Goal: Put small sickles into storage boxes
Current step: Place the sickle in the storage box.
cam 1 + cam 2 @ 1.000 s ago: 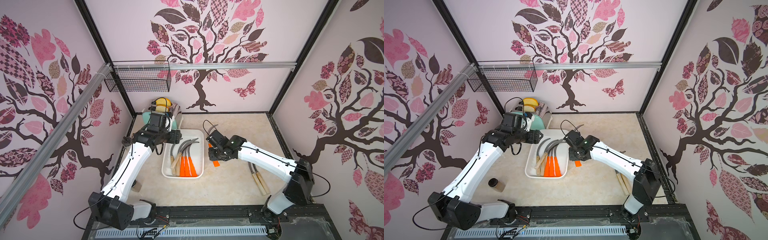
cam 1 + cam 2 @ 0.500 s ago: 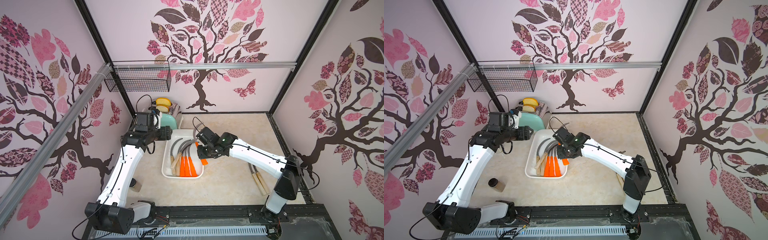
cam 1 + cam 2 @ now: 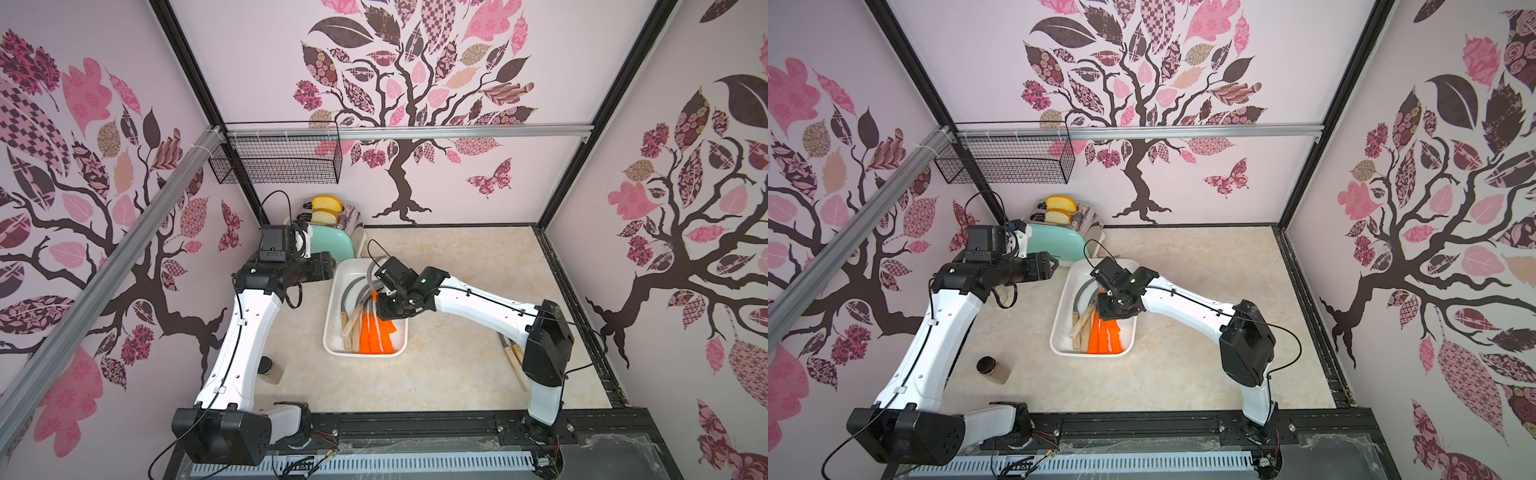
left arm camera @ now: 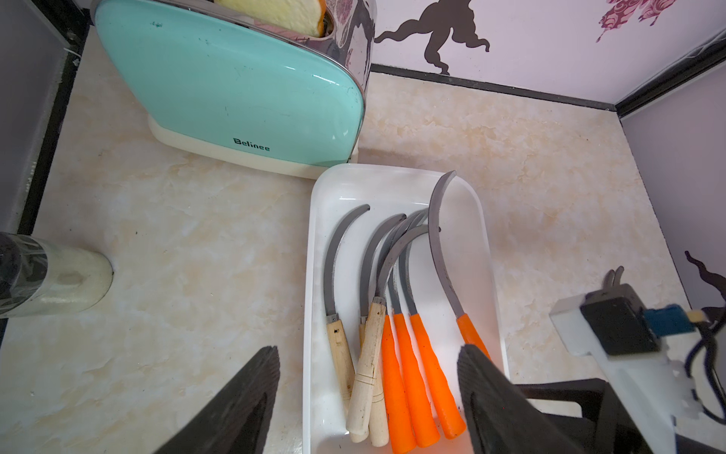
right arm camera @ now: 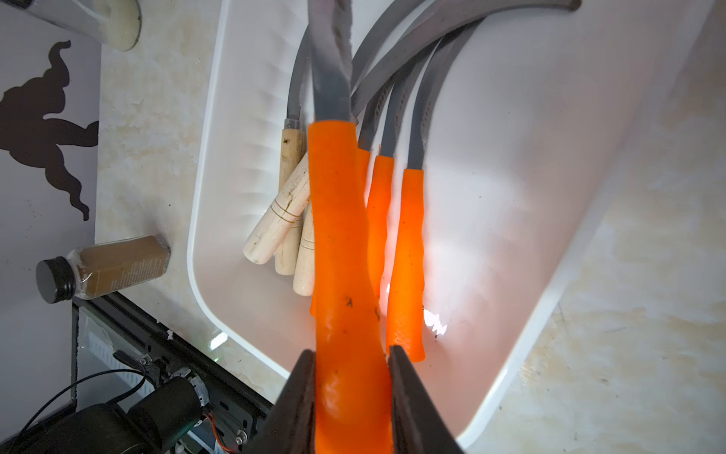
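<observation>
Right end effector [image 5: 351, 363] clenched on mid-handle of orange-handled sickle with curved grey blade [image 5: 340, 236]. Blade points far, parallel with stowed ones, likely so it nests. Held sickle hangs over right part of shallow white plastic tray [image 3: 332, 320]; contact with tray floor cannot tell.

Three orange-handled sickles [image 4: 412, 373] and three wooden-handled sickles [image 4: 365, 373] packed left in tray; bare floor at right gives room. Blade tip close to far rim: watch.

Left end effector [image 4: 367, 350] released, empty, left of tray near mint-green toaster [image 4: 235, 86], clear of drop.

Two wooden-handled sickles on bench [image 3: 513, 359], right, beside right arm.
</observation>
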Controlling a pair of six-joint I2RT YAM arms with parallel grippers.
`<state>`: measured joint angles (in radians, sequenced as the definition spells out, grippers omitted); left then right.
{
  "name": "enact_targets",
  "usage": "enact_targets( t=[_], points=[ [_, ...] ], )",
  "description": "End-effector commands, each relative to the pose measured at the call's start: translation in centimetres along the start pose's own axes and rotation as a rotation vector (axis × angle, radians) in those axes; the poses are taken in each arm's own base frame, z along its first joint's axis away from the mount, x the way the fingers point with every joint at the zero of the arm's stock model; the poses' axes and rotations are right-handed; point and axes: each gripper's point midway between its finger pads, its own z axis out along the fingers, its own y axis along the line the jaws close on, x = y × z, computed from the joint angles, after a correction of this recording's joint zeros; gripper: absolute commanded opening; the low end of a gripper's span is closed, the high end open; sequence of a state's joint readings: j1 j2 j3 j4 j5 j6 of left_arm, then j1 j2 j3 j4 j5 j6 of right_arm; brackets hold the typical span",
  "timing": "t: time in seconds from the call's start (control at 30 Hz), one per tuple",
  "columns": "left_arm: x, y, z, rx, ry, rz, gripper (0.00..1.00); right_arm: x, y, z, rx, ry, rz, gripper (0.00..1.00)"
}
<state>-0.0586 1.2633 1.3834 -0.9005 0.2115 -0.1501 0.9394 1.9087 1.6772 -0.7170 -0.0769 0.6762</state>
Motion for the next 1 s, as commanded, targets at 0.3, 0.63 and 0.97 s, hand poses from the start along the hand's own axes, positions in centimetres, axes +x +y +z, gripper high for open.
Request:
enact_targets(
  t=[0.3, 0.63, 0.97],
  points=[
    [-0.5, -0.9, -0.9, 0.044, -0.022, 0.01, 0.75, -0.9, 0.3, 3.3, -0.014, 0.013, 0.019, 0.0],
    [-0.3, -1.2, -1.0, 0.059, -0.021, 0.016, 0.75, -0.8, -0.6, 6.3, -0.004, 0.051, 0.037, 0.0],
    [-0.2, -1.3, -0.8, 0.068, -0.019, 0.019, 0.76, 0.1, -1.5, 8.4, 0.002, 0.091, 0.05, 0.0]
  ],
)
